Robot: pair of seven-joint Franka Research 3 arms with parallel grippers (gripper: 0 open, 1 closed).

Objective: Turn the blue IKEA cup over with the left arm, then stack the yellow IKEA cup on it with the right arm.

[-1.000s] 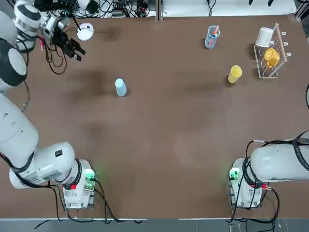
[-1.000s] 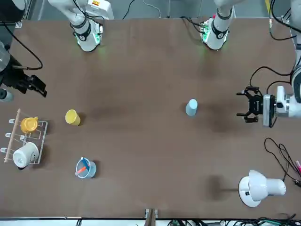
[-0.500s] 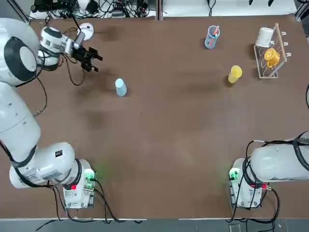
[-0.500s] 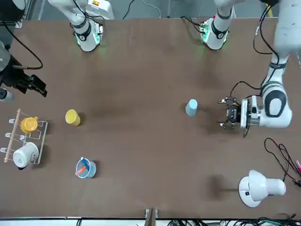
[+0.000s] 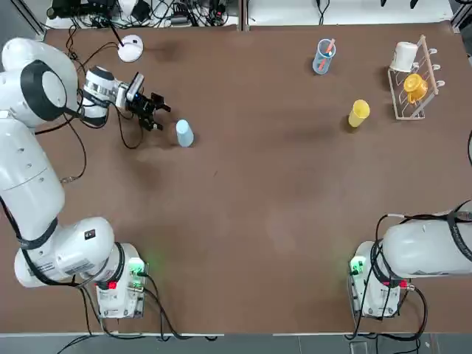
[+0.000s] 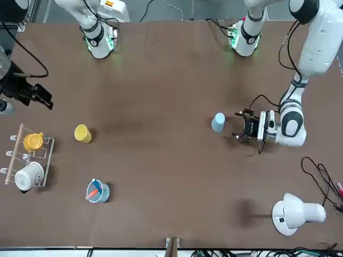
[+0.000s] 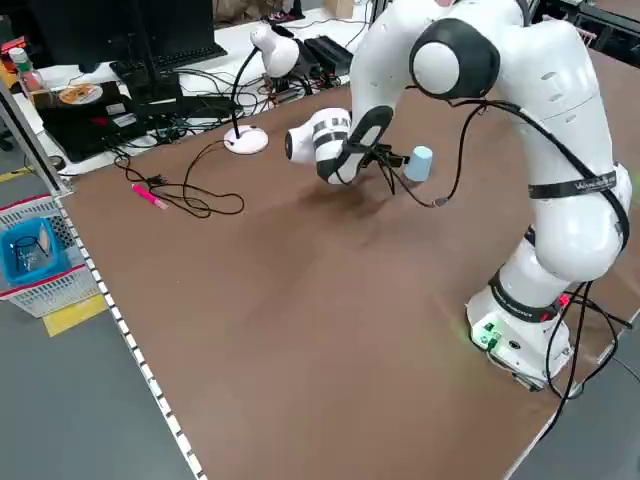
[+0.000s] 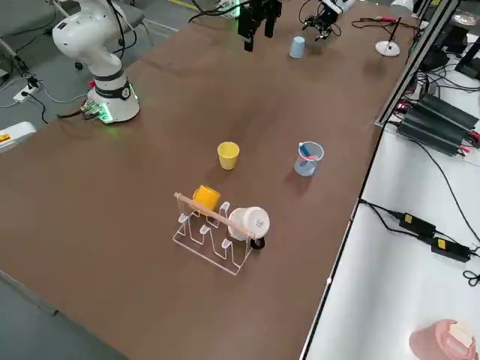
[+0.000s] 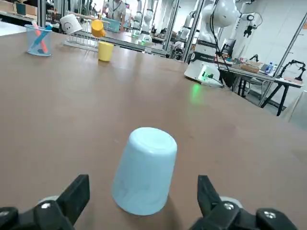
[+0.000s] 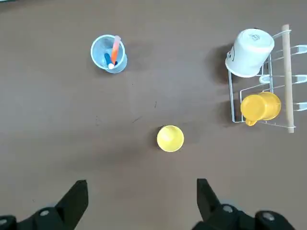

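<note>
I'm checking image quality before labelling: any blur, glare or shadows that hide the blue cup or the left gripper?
Top view: blue cup sharp, evenly lit, with soft dark patches on the table nearby. Front view: left gripper small and dark, its finger outline hard to read. Left wrist view: cup crisp, the fingers at the edge slightly soft, background lab hazy.

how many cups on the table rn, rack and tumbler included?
5. Blue IKEA cup upside down by the left gripper; yellow IKEA cup on the right side; see-through blue tumbler at the far edge; white cup and orange-yellow cup on the rack. None seem hidden.
</note>
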